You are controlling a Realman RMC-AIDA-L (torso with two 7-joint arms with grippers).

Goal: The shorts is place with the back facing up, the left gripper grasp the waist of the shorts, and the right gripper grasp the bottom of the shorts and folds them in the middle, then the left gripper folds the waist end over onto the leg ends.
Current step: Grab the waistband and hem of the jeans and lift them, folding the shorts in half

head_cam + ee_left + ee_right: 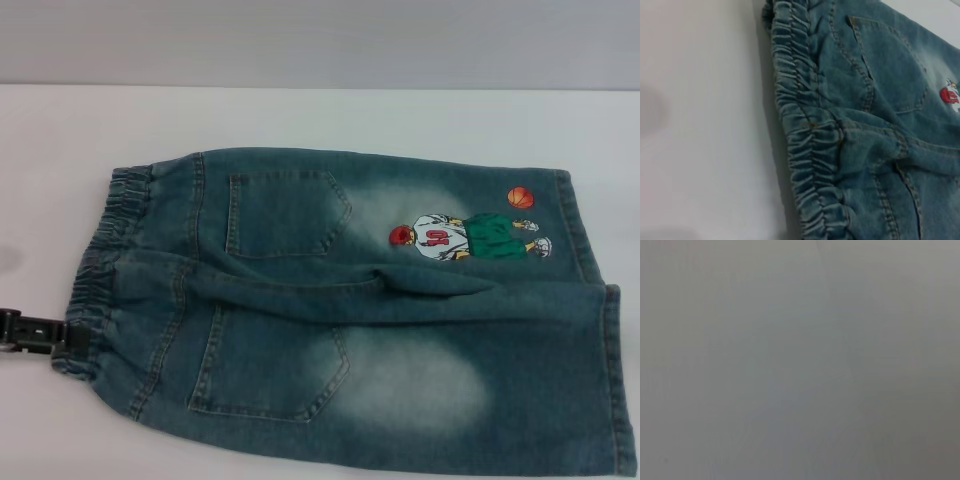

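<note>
- Left gripper (45,333) at the near left edge of the head view, touching the waist (95,270); whether its fingers are apart or together cannot be told
- Shorts (400,330) lie flat on the white counter (320,115), back up; waist to the left, leg ends (610,370) to the right
- Two back pockets and the embroidered player (465,238) face up
- Right gripper not seen; its wrist view shows plain grey only

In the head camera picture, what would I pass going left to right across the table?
Left end effector → waist → back pockets → embroidered player → leg ends of the shorts.
</note>
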